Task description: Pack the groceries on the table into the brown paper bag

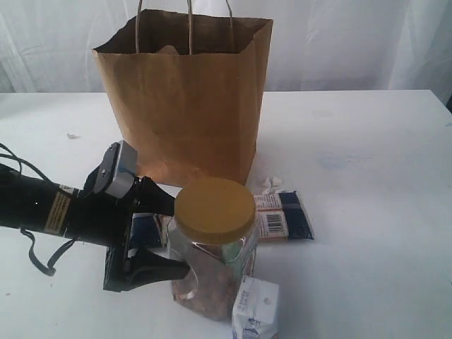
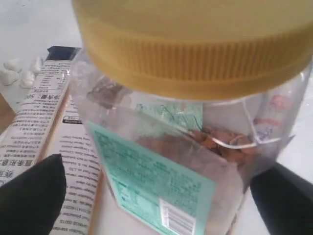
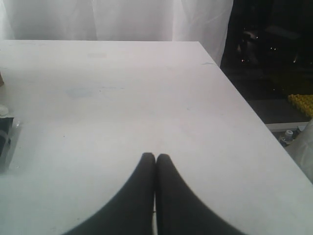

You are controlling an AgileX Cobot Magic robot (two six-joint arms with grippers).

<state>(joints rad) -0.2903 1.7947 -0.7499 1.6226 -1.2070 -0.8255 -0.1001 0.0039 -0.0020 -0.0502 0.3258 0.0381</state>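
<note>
The clear jar [image 1: 212, 261] with its mustard-yellow lid [image 1: 215, 210] stands near the table's front, brown pieces inside. My left gripper [image 1: 181, 236] is open, one finger on each side of the jar body [image 2: 161, 186]; a strip of packet shows between one finger [image 2: 29, 196] and the jar. The long navy-orange packet [image 1: 282, 215] lies flat behind the jar. A small white carton [image 1: 256, 309] sits at the jar's front right. The brown paper bag [image 1: 187, 106] stands upright behind them. My right gripper [image 3: 156, 159] is shut and empty above bare table [image 3: 146, 88].
A few small white lumps [image 1: 272, 183] lie by the bag's front right corner. Something pale brown [image 1: 168, 49] shows just inside the bag's mouth. The table's right edge [image 3: 244, 107] drops off to a dark floor area. The bottle and can are out of view.
</note>
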